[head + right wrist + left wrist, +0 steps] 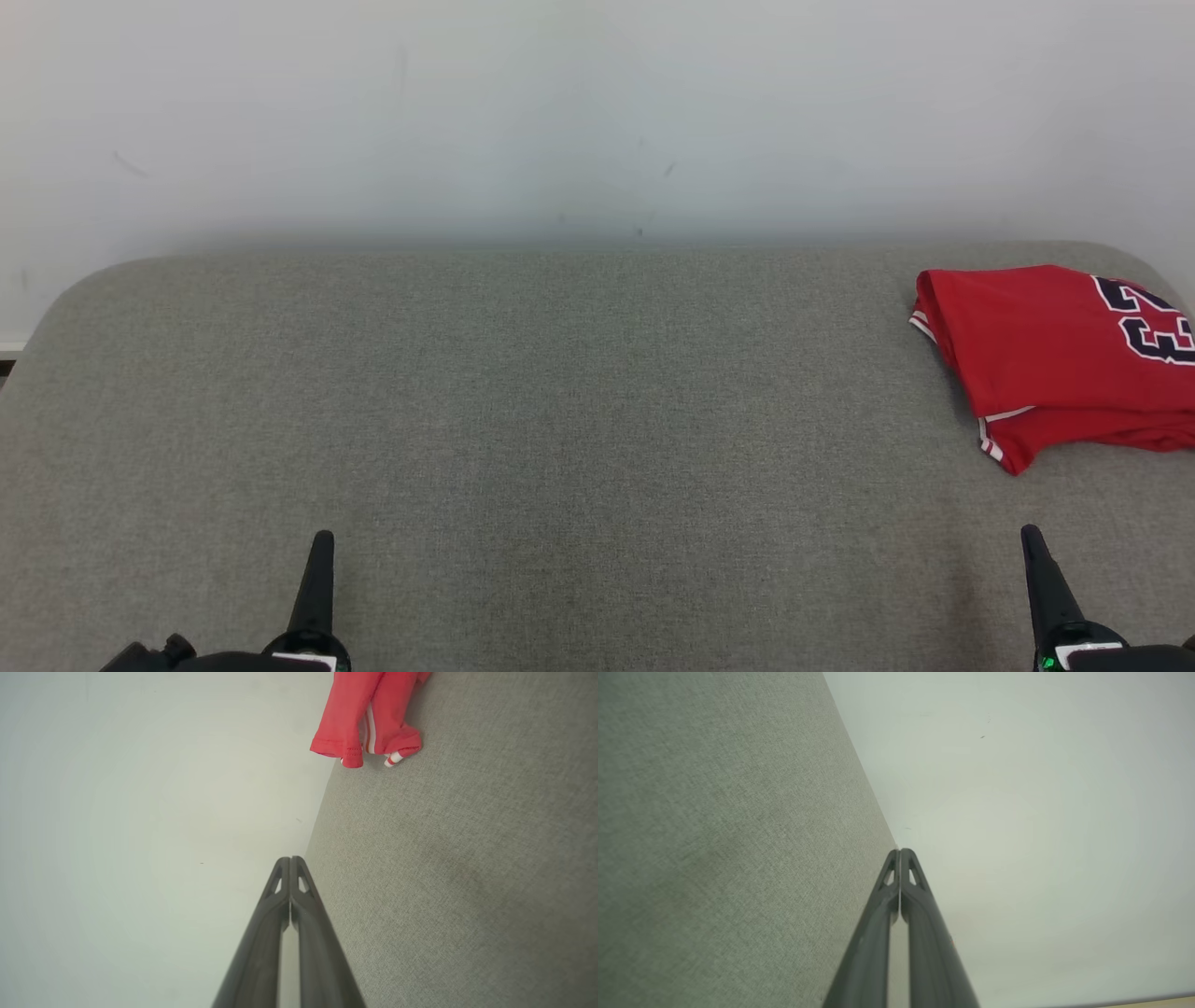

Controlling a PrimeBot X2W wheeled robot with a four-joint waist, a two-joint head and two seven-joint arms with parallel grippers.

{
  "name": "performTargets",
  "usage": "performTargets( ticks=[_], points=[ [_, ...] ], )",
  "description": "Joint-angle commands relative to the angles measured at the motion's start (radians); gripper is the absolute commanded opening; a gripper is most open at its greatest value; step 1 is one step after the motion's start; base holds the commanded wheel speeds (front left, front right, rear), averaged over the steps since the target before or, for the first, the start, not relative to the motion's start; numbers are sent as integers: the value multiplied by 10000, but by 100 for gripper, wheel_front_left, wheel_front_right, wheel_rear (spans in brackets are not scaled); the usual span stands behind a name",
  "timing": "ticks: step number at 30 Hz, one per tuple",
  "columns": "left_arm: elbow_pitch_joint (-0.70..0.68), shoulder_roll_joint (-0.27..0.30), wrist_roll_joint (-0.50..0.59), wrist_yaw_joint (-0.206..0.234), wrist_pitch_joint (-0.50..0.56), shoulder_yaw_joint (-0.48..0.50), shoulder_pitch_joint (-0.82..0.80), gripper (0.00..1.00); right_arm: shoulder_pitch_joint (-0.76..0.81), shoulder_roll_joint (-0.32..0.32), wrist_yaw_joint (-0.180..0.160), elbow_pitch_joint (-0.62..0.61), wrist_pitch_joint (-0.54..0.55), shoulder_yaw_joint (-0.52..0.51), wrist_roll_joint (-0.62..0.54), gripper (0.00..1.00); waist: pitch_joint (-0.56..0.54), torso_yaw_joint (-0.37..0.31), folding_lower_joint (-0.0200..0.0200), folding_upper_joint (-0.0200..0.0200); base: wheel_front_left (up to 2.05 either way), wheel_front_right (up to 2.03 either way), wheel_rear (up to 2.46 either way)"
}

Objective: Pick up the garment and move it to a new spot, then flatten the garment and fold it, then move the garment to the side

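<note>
Cloth of a grey weave covers the table (560,420), which runs back to a pale wall (560,112). The garment (1027,355), a red jersey with white trim and dark numerals edged in white, lies folded at the table's far right, its outer part cut off by the edge of the head view. The left gripper (323,541) sits at the lower left with its two dark fingers pressed together and nothing between them, well apart from the garment. The right gripper (1030,534) sits at the lower right, likewise closed and empty, short of the jersey and not touching it. From the right wrist, the garment's (364,714) hemmed end lies beyond the closed fingertips.
</note>
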Motion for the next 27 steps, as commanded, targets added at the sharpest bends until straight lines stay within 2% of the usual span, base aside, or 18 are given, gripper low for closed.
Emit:
performTargets(
  ticks=[1, 27],
  points=[
    [-2, 52, -293, -20, 48, -6, -137, 0, -112, -78, -15, -81, 60, -47, 254, 0, 1, 2, 0, -1, 0, 0, 0],
    [127, 61, -2431, -118, 467, -167, -441, 0, -188, -201, -18, -151, 564, -218, 2406, 0, 20, 44, 0, -1, 0, 0, 0]
  ],
)
